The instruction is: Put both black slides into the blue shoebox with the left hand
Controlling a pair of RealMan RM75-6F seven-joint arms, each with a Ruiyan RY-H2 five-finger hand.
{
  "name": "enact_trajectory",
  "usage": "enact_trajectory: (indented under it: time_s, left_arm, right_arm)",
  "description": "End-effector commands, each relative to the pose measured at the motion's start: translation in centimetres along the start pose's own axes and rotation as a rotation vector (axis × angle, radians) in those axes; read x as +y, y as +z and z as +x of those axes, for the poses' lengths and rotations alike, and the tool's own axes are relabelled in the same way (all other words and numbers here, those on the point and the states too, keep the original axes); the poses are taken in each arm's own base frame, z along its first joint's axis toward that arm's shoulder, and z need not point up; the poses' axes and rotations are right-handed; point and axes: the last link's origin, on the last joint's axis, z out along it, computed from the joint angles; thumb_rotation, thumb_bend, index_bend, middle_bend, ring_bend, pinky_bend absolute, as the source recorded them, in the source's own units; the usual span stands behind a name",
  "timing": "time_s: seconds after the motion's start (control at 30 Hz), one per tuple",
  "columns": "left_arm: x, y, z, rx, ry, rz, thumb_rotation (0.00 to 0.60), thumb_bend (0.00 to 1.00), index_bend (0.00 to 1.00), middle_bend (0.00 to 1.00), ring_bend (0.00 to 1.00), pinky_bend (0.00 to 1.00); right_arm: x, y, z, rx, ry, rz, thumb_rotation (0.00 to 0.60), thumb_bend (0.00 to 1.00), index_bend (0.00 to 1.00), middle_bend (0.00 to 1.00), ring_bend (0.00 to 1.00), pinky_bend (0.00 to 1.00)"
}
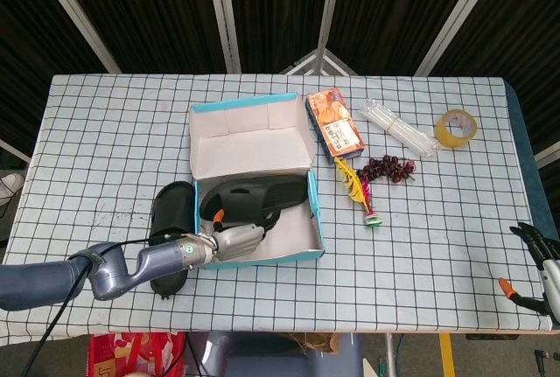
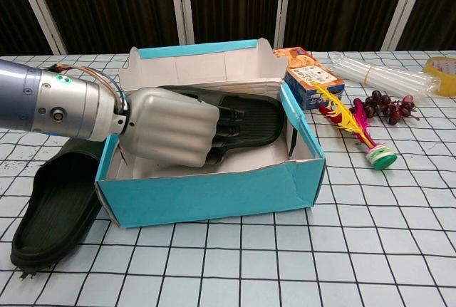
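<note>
One black slide [image 2: 246, 118] lies low inside blue shoebox [image 2: 214, 193], heel toward box's right wall. Left hand [image 2: 171, 134] reaches over box's left wall, fingers [image 2: 226, 123] curled tight around slide's near edge. Second black slide [image 2: 53, 207] flat on table [image 2: 370, 250], touching box's left side. Right hand [image 1: 544, 259] at table's far right edge, fingers apart, holding nothing. Feather toy [image 2: 356, 127], dark grapes [image 2: 388, 107], orange packet [image 2: 308, 75] sit right of box.
</note>
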Motion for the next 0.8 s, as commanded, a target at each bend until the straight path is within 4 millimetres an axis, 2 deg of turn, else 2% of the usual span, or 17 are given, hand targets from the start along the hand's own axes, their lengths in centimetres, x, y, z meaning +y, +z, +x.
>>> enact_trajectory:
  time_s: [0.03, 0.57, 0.67, 0.8]
  left_arm:
    - [0.3, 0.2, -0.1, 0.004, -0.022, 0.004, 0.6, 0.49, 0.45, 0.56, 0.14, 0.13]
    - [1.6, 1.0, -0.3, 0.001, -0.078, 0.0, 0.6, 0.48, 0.45, 0.54, 0.14, 0.13]
    - [1.5, 1.0, -0.3, 0.002, -0.072, 0.002, 0.6, 0.45, 0.44, 0.51, 0.14, 0.13]
    - [0.9, 0.8, -0.3, 0.006, -0.048, 0.022, 0.6, 0.37, 0.36, 0.42, 0.12, 0.13]
  right_arm:
    - [0.0, 0.0, 0.0, 0.002, 0.001, -0.001, 0.6, 0.31, 0.15, 0.11, 0.18, 0.14]
    - [0.0, 0.0, 0.0, 0.001, 0.0, -0.003, 0.6, 0.31, 0.15, 0.11, 0.18, 0.14]
    - [0.0, 0.0, 0.0, 0.003, 0.001, -0.003, 0.6, 0.31, 0.15, 0.11, 0.18, 0.14]
    - [0.0, 0.0, 0.0, 0.003, 0.002, -0.003, 0.6, 0.31, 0.15, 0.11, 0.18, 0.14]
